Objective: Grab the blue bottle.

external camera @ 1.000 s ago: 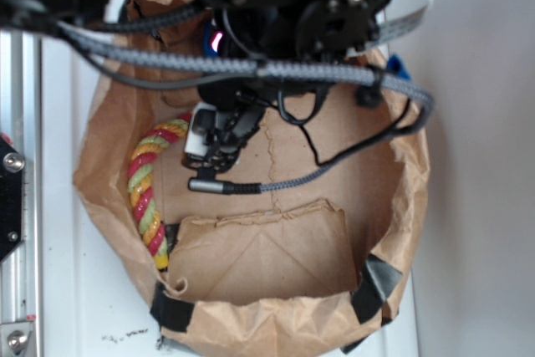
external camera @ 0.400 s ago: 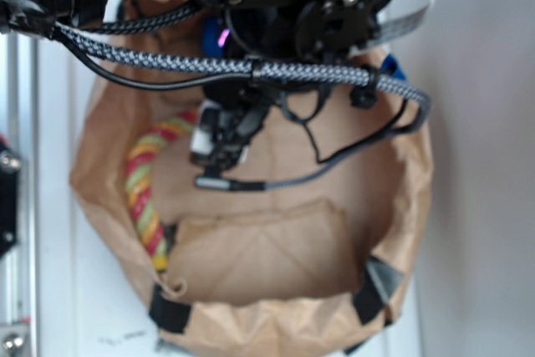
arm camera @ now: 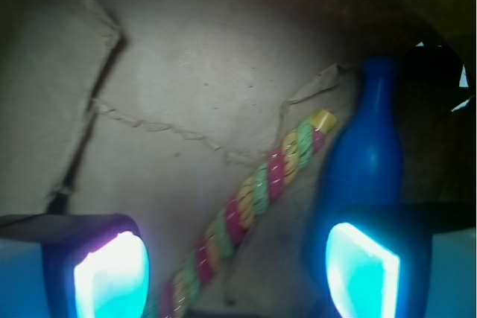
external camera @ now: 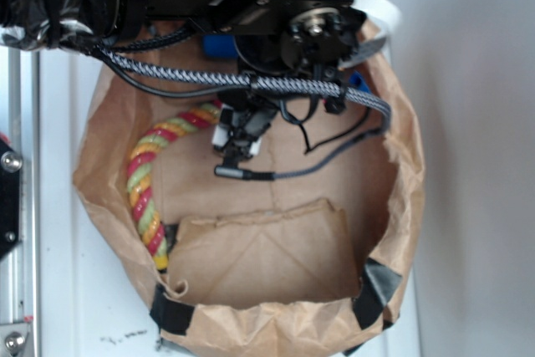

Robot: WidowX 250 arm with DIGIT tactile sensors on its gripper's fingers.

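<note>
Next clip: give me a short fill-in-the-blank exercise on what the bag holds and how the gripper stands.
1. The bottle behind the right finger is ____ in colour.
2. The red, yellow and green rope lies inside a brown ____ bag.
3. The gripper is ____, holding nothing.
4. In the wrist view, between the fingertips lies the ____.

Missing words: blue; paper; open; rope

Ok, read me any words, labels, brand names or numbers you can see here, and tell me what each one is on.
None can be read.
The blue bottle: plain blue, no label showing.
The rope: only red, yellow and green strands.
The paper bag: bare brown paper with black tape, no print.
Small dark marks on the white table near the bag's front edge: too small and blurred to read.
</note>
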